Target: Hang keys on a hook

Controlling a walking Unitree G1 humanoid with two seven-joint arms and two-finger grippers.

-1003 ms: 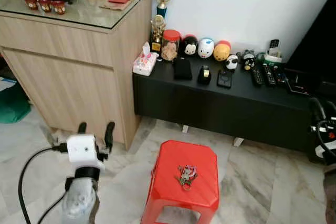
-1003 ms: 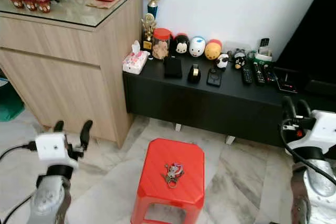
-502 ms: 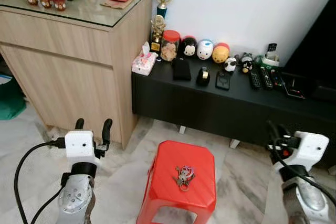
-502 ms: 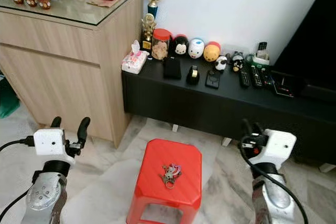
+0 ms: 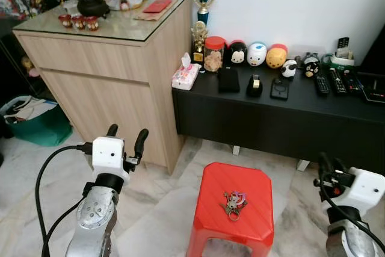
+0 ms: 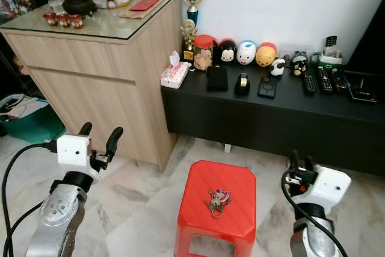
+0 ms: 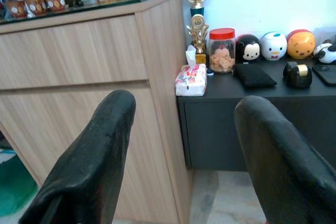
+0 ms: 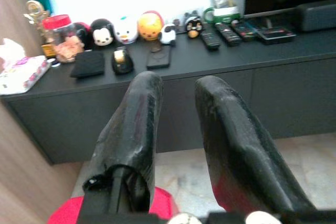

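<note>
Two grippers are up in front of the robot and neither is holding anything. The keys point(image 5: 233, 201) are sitting on top of the red stool point(image 5: 208, 214), roughly in the middle of its seat, so the stool is the landmark to work from.

The left gripper point(image 5: 126, 138) hangs off to the stool's left, near the wooden cabinet point(image 5: 108, 70), with its two black fingers spread wide and empty. The right gripper point(image 6: 299, 162) is off the stool's right side, just beside its edge, fingers parted by a narrower gap, also empty. Both point away toward the wall rather than down at the seat.

The relation that matters: the keys lie between the two arms, lower than both grippers, and the right one looks clearly nearer. From the right gripper they're inward and down; in the right wrist view a bit of the stool's red shows beneath the fingers, so the fingers are aimed over the seat at the black TV bench point(image 5: 325, 124), not at the keys. It'd likely need to tip down and swing inward.

The keys themselves are a small bunched-up cluster, greyish metal with pinkish or reddish bits, probably a tag or ring. It's a loose heap, so no obvious long axis, and it's too small to pick out single keys.

No hook stands out anywhere in these views.
</note>
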